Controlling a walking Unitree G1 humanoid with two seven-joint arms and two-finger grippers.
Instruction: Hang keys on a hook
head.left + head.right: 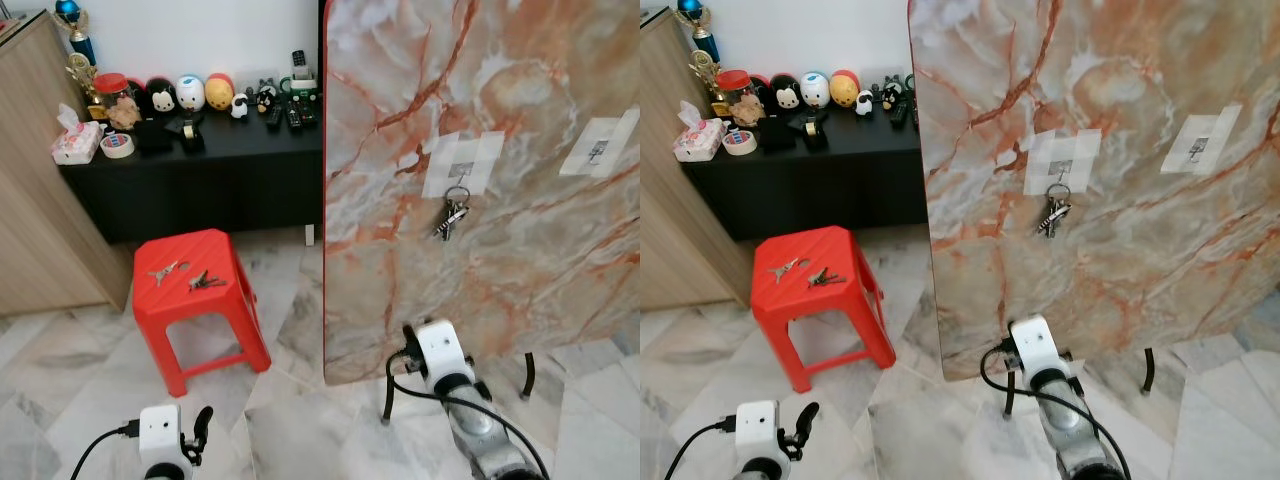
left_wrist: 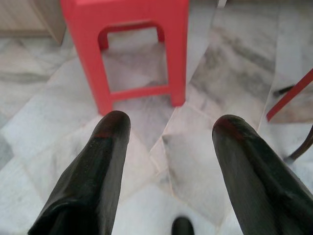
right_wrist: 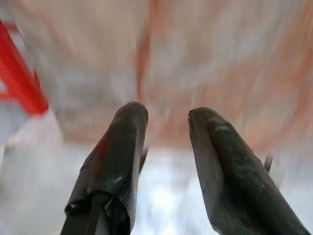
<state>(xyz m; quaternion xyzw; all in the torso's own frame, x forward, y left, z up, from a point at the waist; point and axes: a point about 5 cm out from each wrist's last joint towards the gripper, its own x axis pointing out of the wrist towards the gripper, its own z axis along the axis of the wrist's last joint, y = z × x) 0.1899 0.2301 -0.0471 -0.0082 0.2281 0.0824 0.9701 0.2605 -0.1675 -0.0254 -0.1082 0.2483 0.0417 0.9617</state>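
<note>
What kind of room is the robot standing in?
Probably a home living room: marble-tiled floor, a black sideboard crowded with toy figures and remote controls, and a red plastic stool.

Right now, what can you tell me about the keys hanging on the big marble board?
The hanging keys are a small bunch of dark and silvery metal keys on a round ring. The ring loops over a little hook taped to the upright marble board with white tape. They dangle freely, tilted slightly, resting against the board. Nothing else touches them.
</note>
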